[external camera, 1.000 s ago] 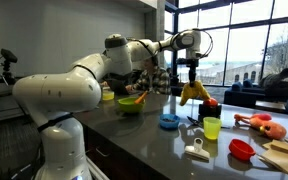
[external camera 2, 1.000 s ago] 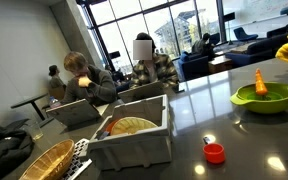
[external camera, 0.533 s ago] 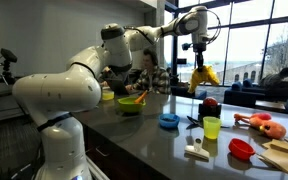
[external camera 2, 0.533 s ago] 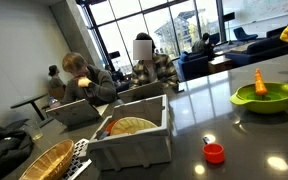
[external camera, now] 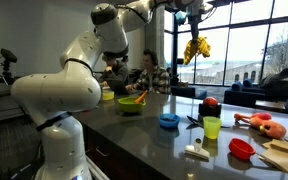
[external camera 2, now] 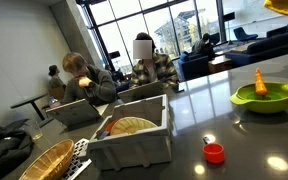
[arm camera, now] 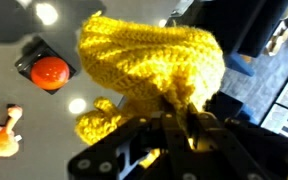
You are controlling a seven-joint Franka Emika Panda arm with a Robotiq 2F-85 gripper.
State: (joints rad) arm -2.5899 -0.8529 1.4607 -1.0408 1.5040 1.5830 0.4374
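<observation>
The fingers [arm camera: 196, 128] are pressed together on a yellow knitted piece [external camera: 194, 48], pinching it by a bunched end. The rest of the soft fabric sags free below the grip, likely because so limp a thing takes whatever shape its own weight gives it. In the wrist view the yellow knit [arm camera: 149, 62] fills the middle of the frame just beyond the fingertips, with its gathered end caught between them and a looser lobe drooping off to one side. The arm reaches up near the top of an exterior view, so the piece hangs in the air high above the dark counter [external camera: 144, 135], touching nothing. At that height it appears well clear of everything standing below. On the counter, a green bowl [external camera: 131, 101] with something orange in it sits toward the far edge. A blue bowl [external camera: 169, 121], a yellow-green cup [external camera: 212, 127] and a red bowl [external camera: 241, 149] stand nearer the middle and the near edge. An orange toy [external camera: 261, 124] lies toward the end of the counter. A red ball on a black base [arm camera: 49, 70] shows on the counter well below the dangling piece. A white crate [external camera 2: 134, 135] sits at another part of the counter.
</observation>
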